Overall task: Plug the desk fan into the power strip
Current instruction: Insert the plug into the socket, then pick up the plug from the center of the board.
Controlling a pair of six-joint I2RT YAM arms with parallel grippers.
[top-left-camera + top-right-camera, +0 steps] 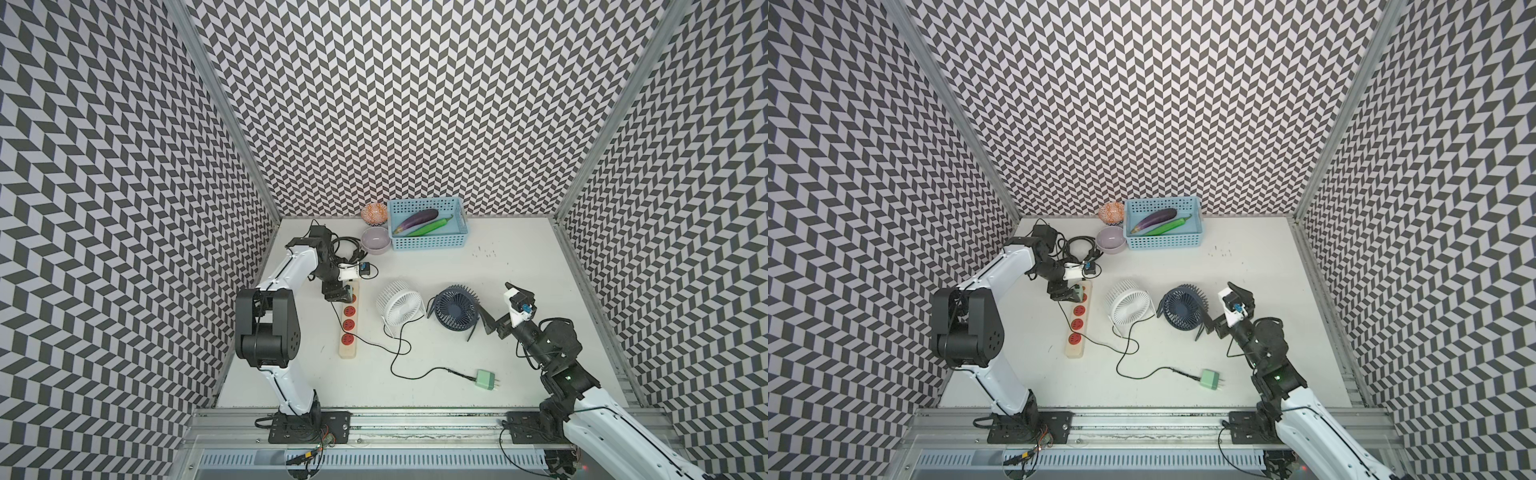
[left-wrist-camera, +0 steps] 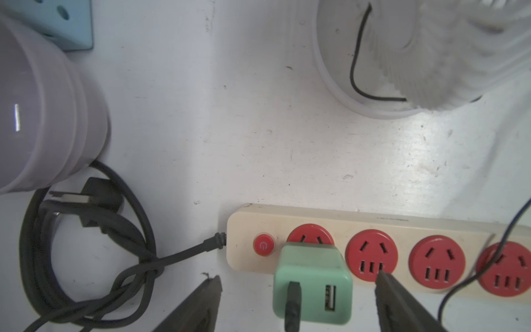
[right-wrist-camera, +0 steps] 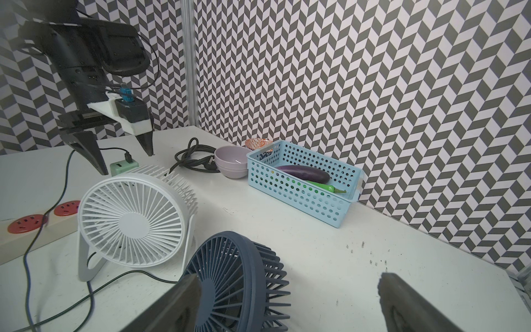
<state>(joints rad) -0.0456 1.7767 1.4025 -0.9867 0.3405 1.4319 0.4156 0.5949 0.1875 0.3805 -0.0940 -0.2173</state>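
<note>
step: insertion looks done. green adapter (image 2: 311, 284) is seated in the socket next to the orange button; only the let-go and pull-away are left.
power strip (image 1: 349, 318): near the tabletop's left edge, lying front to back, button end toward the back edge. Three sockets free.
left end effector (image 2: 297, 275): well open, one finger either side of the adapter with a gap on both, holding nothing.
right end effector (image 3: 287, 278): fully spread, empty, parked just beside the dark blue fan (image 1: 455, 309).
next move: lift left straight up off the adapter, no sideways drag, so the plug isn't rocked out.
in the way: the adapter's thin lead (image 2: 488, 258) crosses the strip over the last socket, so there's a snag risk on retreat.
open question: a second adapter (image 1: 483, 379) lies loose toward the front edge, its cable running to the dark blue fan. The plugged lead seems to head for the white fan, but I can't trace it fully.
clutter: strip's coiled cord (image 1: 349, 245), lilac bowl (image 1: 376, 240) and blue basket (image 1: 428, 243) sit at the back edge, clear of the work.
</note>
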